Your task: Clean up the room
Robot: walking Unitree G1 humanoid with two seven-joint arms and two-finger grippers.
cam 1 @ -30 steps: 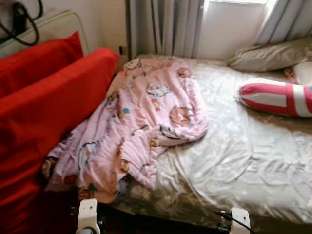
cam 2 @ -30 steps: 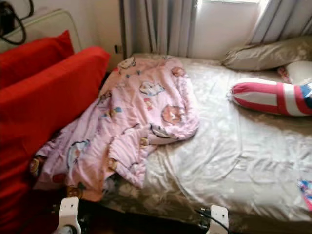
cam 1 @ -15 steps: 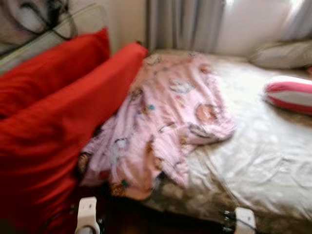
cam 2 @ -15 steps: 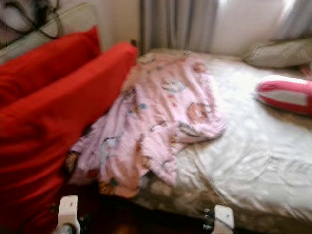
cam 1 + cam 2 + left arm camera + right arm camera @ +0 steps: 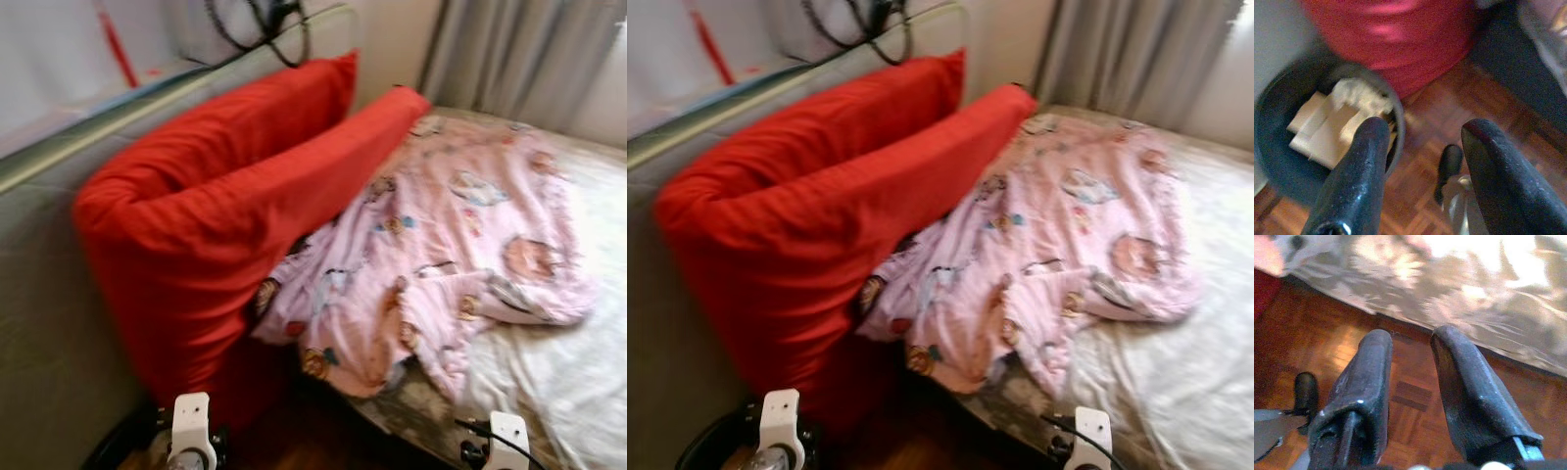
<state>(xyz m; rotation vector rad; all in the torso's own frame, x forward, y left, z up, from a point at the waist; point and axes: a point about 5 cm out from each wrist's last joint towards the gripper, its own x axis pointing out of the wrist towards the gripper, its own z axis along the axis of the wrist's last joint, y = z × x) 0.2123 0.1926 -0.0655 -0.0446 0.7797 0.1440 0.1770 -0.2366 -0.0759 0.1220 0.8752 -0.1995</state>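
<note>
A rumpled pink blanket (image 5: 460, 235) with cartoon prints lies across the left half of the bed (image 5: 578, 372) and hangs over its near edge. One big red cushion (image 5: 235, 206), folded double, leans against it from the left. My left gripper (image 5: 1427, 132) is open and holds nothing; it hangs just over a dark round bin (image 5: 1273, 161) that holds pale scraps (image 5: 1332, 127). My right gripper (image 5: 1411, 340) is open too, low over the wooden floor at the bed's near edge (image 5: 1459, 303). Both wrists (image 5: 191, 431) show at the bottom of the eye views.
A grey upright panel (image 5: 39, 294) stands at the far left behind the cushion, with a black cable (image 5: 274, 20) over its top. Grey curtains (image 5: 529, 49) hang behind the bed. Parquet floor (image 5: 1327, 333) runs between bin and bed.
The camera has swung to the left: the cushion now sits mid-picture, the striped pillow and the window have gone out of frame, and the bin has come into sight.
</note>
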